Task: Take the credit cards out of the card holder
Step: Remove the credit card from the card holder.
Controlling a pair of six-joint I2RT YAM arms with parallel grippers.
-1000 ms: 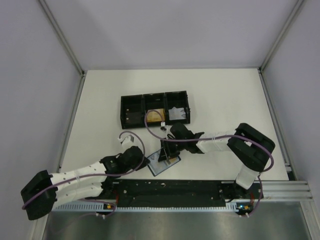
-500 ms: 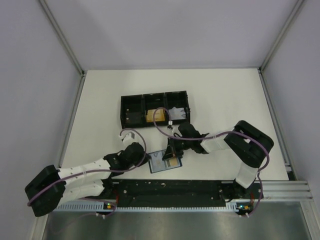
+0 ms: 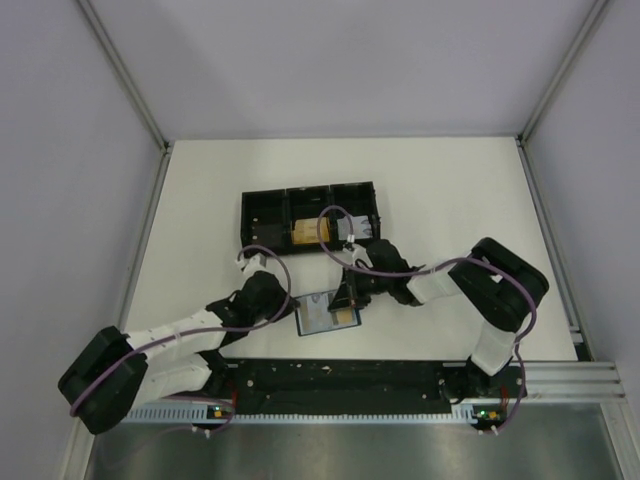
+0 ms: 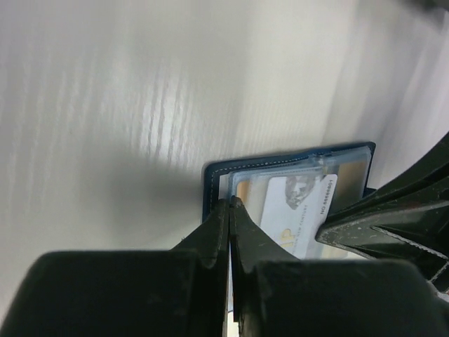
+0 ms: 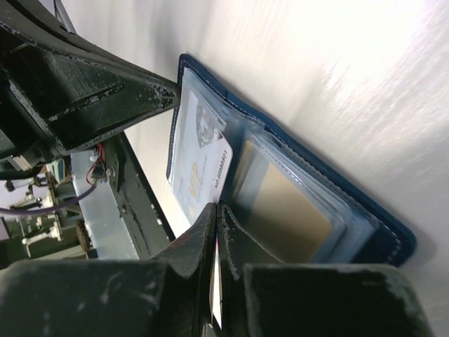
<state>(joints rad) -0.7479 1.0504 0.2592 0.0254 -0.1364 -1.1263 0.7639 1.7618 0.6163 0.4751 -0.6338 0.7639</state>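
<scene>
Noting card holder lies open at the near table edge, long axis left-right, between both claws. Left gripper is closed at its left edge. Right gripper is closed, apparently pinching the white card. I'd pull rightward.

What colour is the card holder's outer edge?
Dark blue; the card holder shows best in the right wrist view.

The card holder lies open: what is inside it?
Inside the card holder, clear sleeves hold an orange-tan card and a white printed card, sticking partly out. Any cards beneath them are covered and cannot be seen.
</scene>
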